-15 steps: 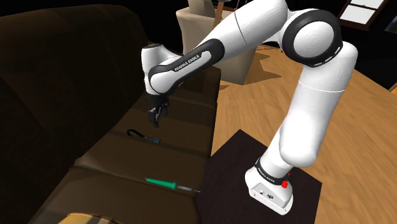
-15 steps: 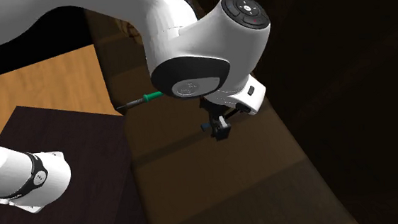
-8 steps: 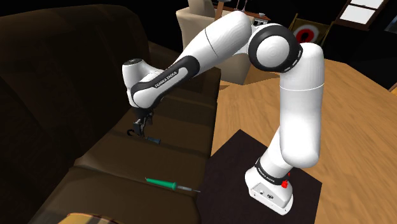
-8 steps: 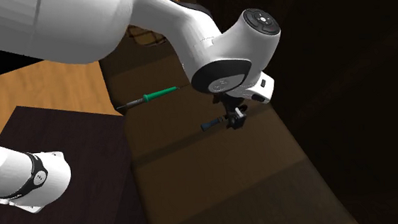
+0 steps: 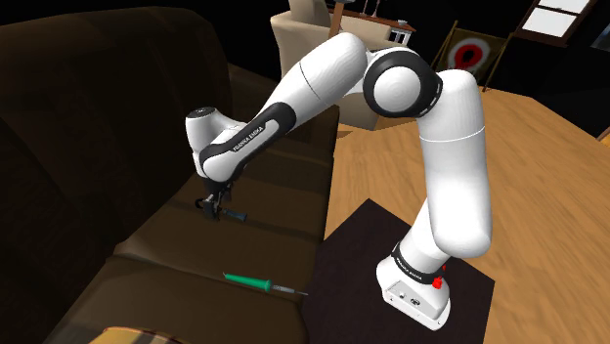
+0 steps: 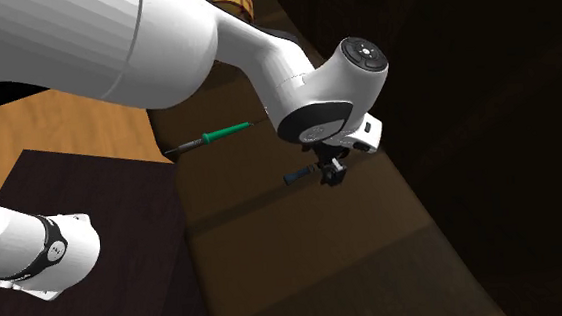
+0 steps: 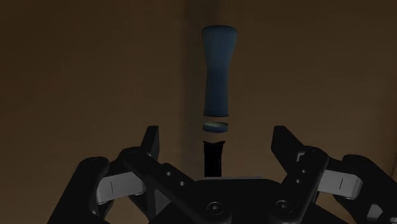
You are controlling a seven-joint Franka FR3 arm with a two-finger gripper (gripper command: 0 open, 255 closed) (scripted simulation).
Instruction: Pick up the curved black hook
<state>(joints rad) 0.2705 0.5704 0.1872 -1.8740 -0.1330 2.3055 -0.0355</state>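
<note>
The hook lies flat on the dark brown sofa seat (image 5: 283, 186). It has a dark blue handle (image 7: 217, 76) and a black shaft (image 7: 214, 159) that runs back under my hand, hiding its curved end. My gripper (image 7: 215, 141) is open and low over it. One finger (image 7: 151, 139) stands on each side of the shaft without touching it. From the shoulder view the gripper (image 5: 209, 206) sits at the hook's curved end, with the handle (image 5: 236, 216) sticking out toward the stand. The second exterior view has the gripper (image 6: 328, 175) next to the handle (image 6: 297, 175).
A green-handled screwdriver (image 5: 250, 282) lies on the seat nearer the front edge, also the screwdriver (image 6: 222, 136) in the second exterior view. The sofa back (image 5: 88, 127) rises close behind the gripper. The black stand (image 5: 362, 249) sits on the wooden floor (image 5: 547, 195).
The arm swung to the shoulder view's left and lowered. The gripper came down from above the seat to straddle the hook's shaft. The hook has not moved.
</note>
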